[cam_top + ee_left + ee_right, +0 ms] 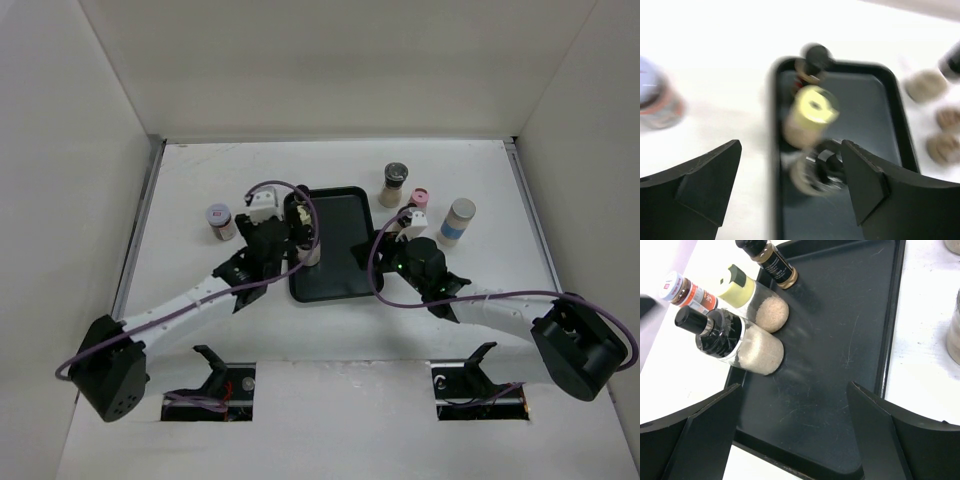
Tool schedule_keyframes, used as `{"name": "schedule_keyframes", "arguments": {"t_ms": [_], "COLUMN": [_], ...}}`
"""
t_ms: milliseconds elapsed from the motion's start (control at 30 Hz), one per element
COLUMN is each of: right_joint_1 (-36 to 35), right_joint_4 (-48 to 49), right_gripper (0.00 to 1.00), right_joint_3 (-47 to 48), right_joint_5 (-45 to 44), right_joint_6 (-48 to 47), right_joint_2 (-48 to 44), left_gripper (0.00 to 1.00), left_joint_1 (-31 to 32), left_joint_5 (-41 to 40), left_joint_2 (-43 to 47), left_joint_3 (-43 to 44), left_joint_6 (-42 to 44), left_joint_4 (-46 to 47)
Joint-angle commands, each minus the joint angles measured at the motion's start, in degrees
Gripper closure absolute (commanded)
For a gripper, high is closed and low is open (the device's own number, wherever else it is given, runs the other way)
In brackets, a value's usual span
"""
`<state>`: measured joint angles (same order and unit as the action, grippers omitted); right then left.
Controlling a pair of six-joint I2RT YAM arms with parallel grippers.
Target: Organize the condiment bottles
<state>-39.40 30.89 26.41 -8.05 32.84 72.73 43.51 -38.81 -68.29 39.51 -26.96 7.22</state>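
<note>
Both sets of jaws are spread wide and hold nothing. The left gripper [791, 147] hangs over the black tray's [840, 340] left edge, where three condiment bottles stand below it: a black-capped grinder [715, 330], a yellow-capped bottle [742, 285] and a dark bottle [772, 262]. The right gripper [795, 389] hovers over bare tray beside them. On the white table [190, 180], a lavender-lidded jar [219, 221] stands left of the tray, with a grey-capped bottle [396, 184], a pink-capped bottle [420, 197] and a blue-labelled bottle [458, 221] to its right. Plain white walls [330, 60] enclose the table.
</note>
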Motion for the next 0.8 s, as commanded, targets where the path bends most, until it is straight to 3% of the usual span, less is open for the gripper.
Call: {"name": "schedule_keyframes", "arguments": {"t_ms": [0, 133, 200, 267, 333, 533, 767], "right_joint_1": [0.42, 0.07, 0.07, 0.07, 0.07, -0.02, -0.02], "right_joint_4": [3.38, 3.03, 3.38, 3.21, 2.94, 2.77, 2.33], "right_gripper": [0.09, 0.17, 0.30, 0.35, 0.32, 0.14, 0.14], "right_joint_3": [0.75, 1.45, 1.54, 1.80, 2.06, 2.41, 2.76], "right_joint_5": [-0.47, 0.23, 0.32, 0.49, 0.76, 1.63, 2.08], "right_joint_6": [0.64, 0.74, 0.47, 0.65, 0.56, 1.00, 0.74], "right_joint_2": [-0.92, 0.13, 0.57, 1.10, 1.27, 2.33, 2.86], "left_gripper": [0.19, 0.18, 0.17, 0.16, 0.15, 0.15, 0.22], "left_joint_1": [-6.52, -17.42, -22.00, -25.26, -27.37, -31.51, -31.86], "left_joint_5": [-4.61, -1.02, 1.00, 3.11, 4.08, 6.82, 4.97], "left_joint_2": [4.13, 2.56, -0.42, -3.59, -6.58, -15.37, -20.38], "left_joint_3": [-2.50, -1.89, -0.23, 1.88, 3.55, 9.00, 11.56], "left_joint_6": [-1.07, -2.92, -2.92, -2.84, -2.66, -2.83, -2.05], "left_joint_4": [-3.00, -5.03, -4.68, -4.33, -2.58, -0.11, 1.91]}}
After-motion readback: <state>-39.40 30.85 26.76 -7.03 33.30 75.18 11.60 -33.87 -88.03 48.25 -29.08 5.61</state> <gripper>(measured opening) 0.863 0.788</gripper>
